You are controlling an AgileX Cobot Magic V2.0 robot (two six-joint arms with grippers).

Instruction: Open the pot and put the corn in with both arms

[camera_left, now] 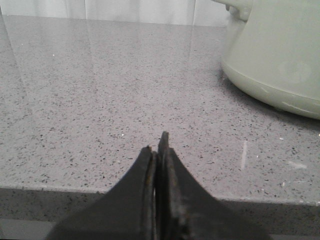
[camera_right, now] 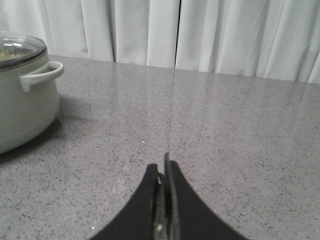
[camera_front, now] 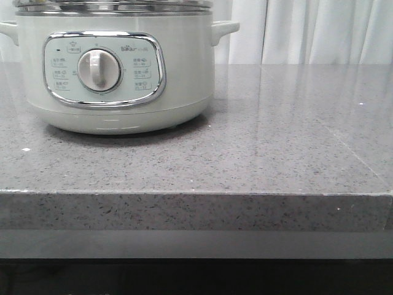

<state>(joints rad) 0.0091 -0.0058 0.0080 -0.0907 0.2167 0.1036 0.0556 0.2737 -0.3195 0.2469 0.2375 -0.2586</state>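
the electric cooking pot (camera_front: 113, 74) sits on the far left of the grey speckled countertop (camera_front: 276, 153), its control dial (camera_front: 98, 69) facing the near edge. a glass lid (camera_right: 17, 47) with a metal rim rests on top, so the pot is closed now. something pale yellow shows through the glass in the right wrist view, too blurred to say whether it is corn; no loose corn is in sight on the counter.

the left gripper (camera_left: 159, 150) hovers at the near edge, left of the pot, its fingers pressed together on nothing. the right gripper (camera_right: 162, 172) hovers near the edge to the right of the pot, fingers likewise together and empty.

a closed lid and empty grippers fit either a pot waiting to be opened or one closed again after loading. any lid handling would want the fingers spread before reaching, a grip on the knob, which is out of view, and a straight vertical lift so the pot is not dragged.
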